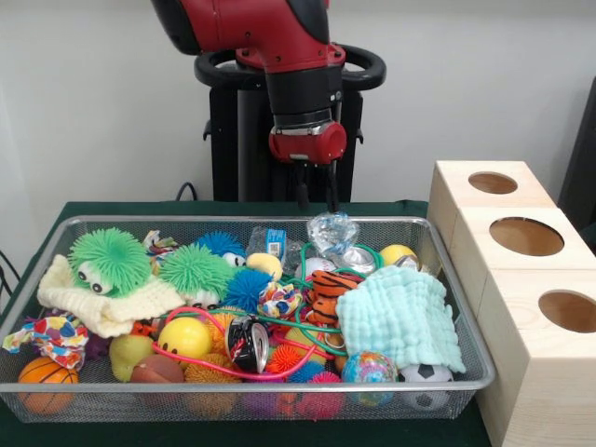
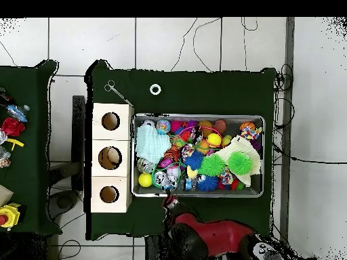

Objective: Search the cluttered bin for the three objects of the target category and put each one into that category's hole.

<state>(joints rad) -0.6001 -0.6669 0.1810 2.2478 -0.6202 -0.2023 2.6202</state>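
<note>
The desk (image 1: 233,209) carries a wire bin (image 1: 456,307) heaped with toys, so the arm must search from above. Beside it stand wooden boxes (image 1: 521,279) with holes facing up for dropping. The fingers (image 1: 317,191) hang spread and empty over the far rim; just below them lies a crumpled clear bottle (image 1: 332,233). The target category cannot be told.

Toy-crammed mesh bin (image 1: 470,368) beside three-holed box (image 1: 521,279)

A pale mint waffle-textured cloth (image 1: 402,317) lay at lower right; two fuzzy green spiky balls (image 1: 110,260) sat at left.
</note>
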